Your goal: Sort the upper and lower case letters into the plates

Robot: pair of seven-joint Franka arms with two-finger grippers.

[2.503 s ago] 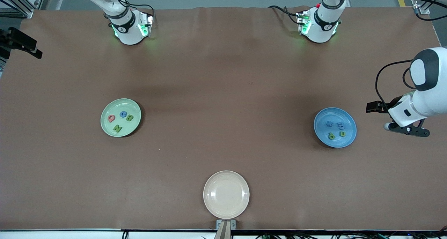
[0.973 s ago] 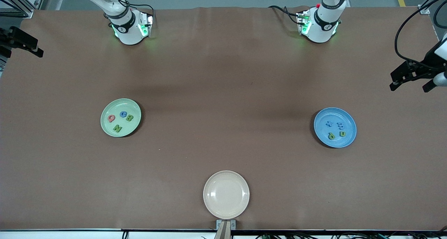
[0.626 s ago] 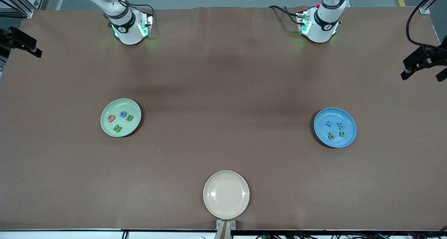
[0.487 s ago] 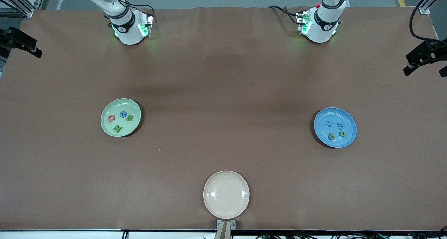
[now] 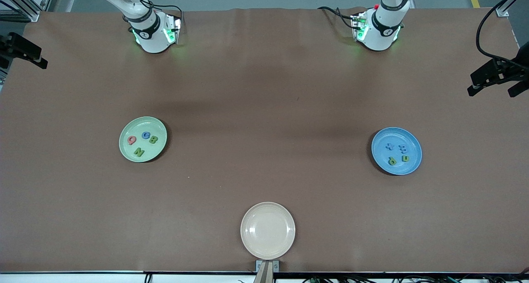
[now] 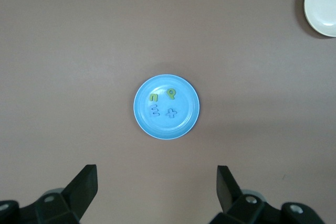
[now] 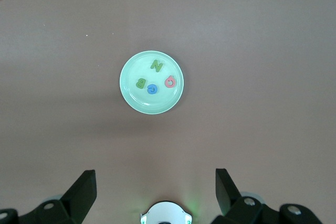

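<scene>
The pale green plate (image 5: 125, 131) lies toward the right arm's end and holds red Q (image 5: 132, 140), blue G (image 5: 146, 135), green B (image 5: 153, 140) and green N (image 5: 139, 152). The blue plate (image 5: 415, 151) lies toward the left arm's end and holds blue x (image 5: 389, 146), blue m (image 5: 402, 148), green p (image 5: 392, 161) and green n (image 5: 406, 158). My left gripper (image 6: 157, 179) is open and empty, high over the table's edge at its own end (image 5: 495, 86). My right gripper (image 7: 156, 182) is open and empty, high over the table's edge at its own end.
An empty beige plate (image 5: 268, 230) sits at the table's edge nearest the front camera, midway between the two other plates. The two arm bases (image 5: 153, 35) (image 5: 379, 33) stand at the edge farthest from that camera.
My left gripper has risen from beside the blue plate and pulled out over the table's edge at its own end. The right gripper has barely moved. The letters and plates are still.
</scene>
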